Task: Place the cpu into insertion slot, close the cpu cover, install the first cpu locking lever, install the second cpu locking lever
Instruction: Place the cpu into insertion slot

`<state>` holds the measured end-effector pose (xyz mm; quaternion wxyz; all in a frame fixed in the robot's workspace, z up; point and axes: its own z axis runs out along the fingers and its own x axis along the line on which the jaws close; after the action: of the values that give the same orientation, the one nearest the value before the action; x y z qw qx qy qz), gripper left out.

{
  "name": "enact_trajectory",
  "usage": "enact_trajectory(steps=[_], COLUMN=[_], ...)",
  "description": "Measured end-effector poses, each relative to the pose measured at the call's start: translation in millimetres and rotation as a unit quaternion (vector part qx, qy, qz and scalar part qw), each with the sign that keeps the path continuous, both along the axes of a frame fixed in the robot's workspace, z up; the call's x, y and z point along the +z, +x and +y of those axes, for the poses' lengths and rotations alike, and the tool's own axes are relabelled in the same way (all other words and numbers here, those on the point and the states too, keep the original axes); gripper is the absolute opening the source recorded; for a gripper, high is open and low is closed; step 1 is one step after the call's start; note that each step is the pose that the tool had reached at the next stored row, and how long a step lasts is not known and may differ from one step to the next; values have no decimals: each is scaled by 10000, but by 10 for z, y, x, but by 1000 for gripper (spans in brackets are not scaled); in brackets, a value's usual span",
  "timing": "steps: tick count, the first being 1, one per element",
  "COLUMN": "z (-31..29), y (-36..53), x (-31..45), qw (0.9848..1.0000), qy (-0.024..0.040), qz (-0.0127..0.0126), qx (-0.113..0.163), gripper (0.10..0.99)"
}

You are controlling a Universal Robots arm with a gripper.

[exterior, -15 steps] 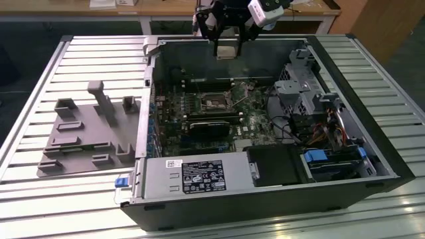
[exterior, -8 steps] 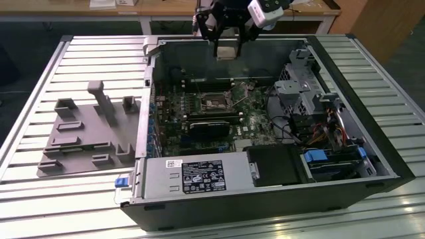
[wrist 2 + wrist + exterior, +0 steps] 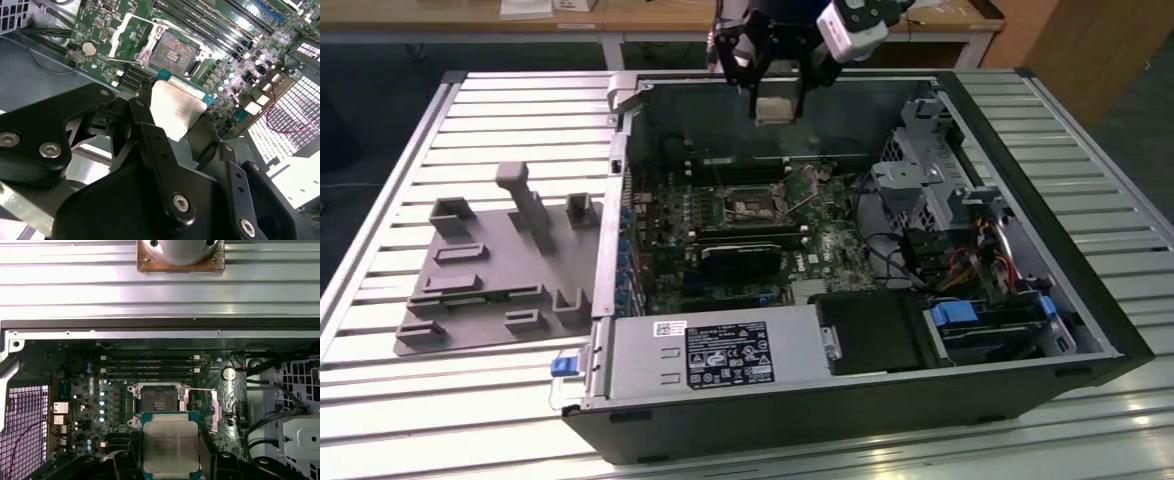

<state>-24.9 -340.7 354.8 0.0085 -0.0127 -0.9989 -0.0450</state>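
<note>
Around the computer case under the gripper (image 3: 775, 92), ribbed aluminium table top (image 3: 480, 110), glare bright on slats farthest from it. Beyond it, light wooden desk (image 3: 654, 18) on grey legs, dark floor (image 3: 454, 55) below. Off toward the exterior view's right, brown wooden panel (image 3: 1107, 50).

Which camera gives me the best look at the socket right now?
The second wrist view: the socket sits whole and unobstructed. In the first wrist view the held chip overlaps its near edge; the exterior view shows it far off.

Cpu (image 3: 176, 106) btwn fingers (image 3: 152, 145), open insertion slot (image 3: 174, 52) just beyond.
</note>
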Motion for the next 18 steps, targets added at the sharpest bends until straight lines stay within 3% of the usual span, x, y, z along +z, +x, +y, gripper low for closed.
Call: enact_trajectory(steps=[4,13,18], z=[0,0,0], y=[-1,-12,-49], x=[-48,-172,-228], qw=[10000,9999,9999], qy=[2,2,3], qz=[-21,-129,-156], qx=[0,0,0], gripper=[537,537,537])
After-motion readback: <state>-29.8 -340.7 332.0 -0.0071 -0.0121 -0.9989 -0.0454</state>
